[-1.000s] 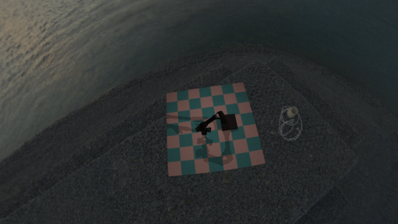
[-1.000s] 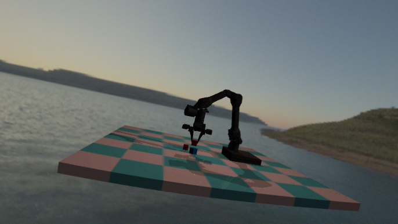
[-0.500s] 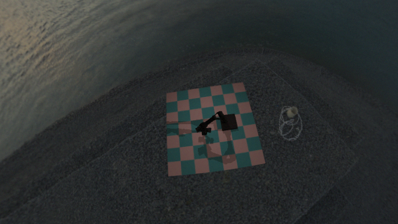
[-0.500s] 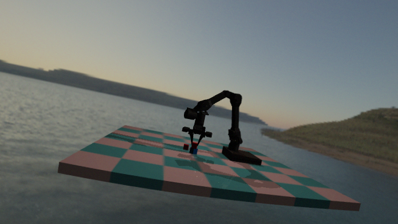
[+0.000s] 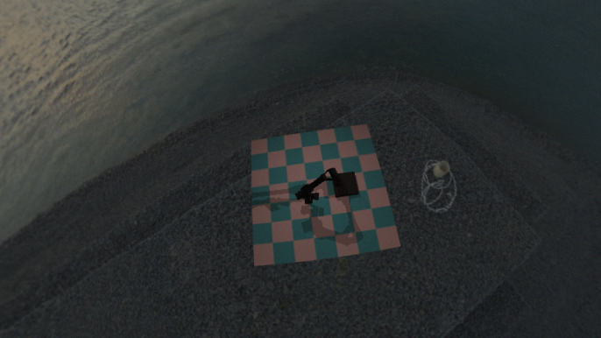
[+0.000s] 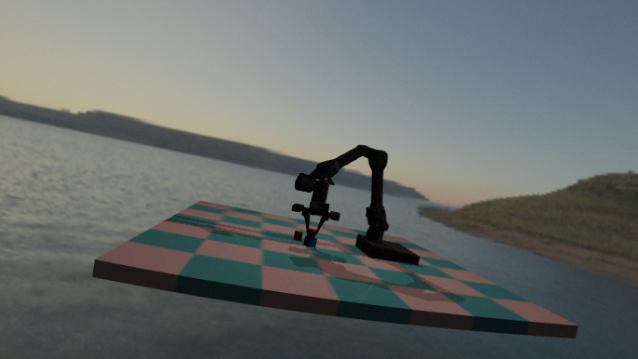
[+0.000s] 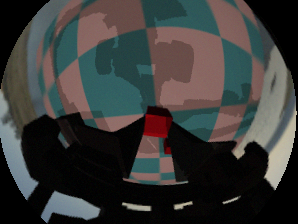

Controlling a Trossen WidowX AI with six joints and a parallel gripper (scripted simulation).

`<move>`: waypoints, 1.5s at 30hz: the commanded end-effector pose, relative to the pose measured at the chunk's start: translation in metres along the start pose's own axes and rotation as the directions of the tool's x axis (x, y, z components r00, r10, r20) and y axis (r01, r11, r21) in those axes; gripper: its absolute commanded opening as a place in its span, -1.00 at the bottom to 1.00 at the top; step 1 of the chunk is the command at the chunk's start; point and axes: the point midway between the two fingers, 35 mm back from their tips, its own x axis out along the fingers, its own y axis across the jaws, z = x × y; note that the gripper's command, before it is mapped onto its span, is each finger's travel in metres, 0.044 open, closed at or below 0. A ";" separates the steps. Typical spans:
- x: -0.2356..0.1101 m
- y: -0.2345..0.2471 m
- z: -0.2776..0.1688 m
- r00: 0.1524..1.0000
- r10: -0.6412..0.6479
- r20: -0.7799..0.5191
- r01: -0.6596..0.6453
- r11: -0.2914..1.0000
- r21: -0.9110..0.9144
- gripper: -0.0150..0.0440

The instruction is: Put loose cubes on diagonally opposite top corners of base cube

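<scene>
My gripper (image 6: 312,229) (image 7: 156,120) (image 5: 309,198) is shut on a red cube (image 6: 312,232) (image 7: 157,124). It holds the cube right over the blue base cube (image 6: 310,242), which stands on the checkered board (image 6: 223,274) (image 5: 263,251) (image 7: 100,43). I cannot tell whether the held cube touches the blue one. In the wrist view the blue cube is hidden under the held cube. A second red cube (image 6: 298,235) lies on the board just left of the blue cube. In the top view the cubes are too small and dark to make out.
The arm's dark base plate (image 6: 387,251) (image 5: 346,184) stands to the right of the cubes. The board is a raised slab with open edges all round. A pale cup with a looped cord (image 5: 441,168) lies off the board on the gravel.
</scene>
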 end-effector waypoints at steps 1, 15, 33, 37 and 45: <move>0.000 0.000 0.001 1.000 0.002 0.005 -0.002 1.000 0.006 -0.05; -0.011 0.000 0.000 1.000 0.000 0.000 0.000 1.000 0.000 0.20; -0.030 0.000 0.000 1.000 0.000 0.000 0.000 1.000 0.000 0.20; -0.032 -0.008 -0.010 1.000 0.003 -0.003 -0.003 1.000 -0.007 0.41; -0.060 -0.049 -0.069 1.000 -0.002 -0.004 0.002 0.998 -0.067 0.41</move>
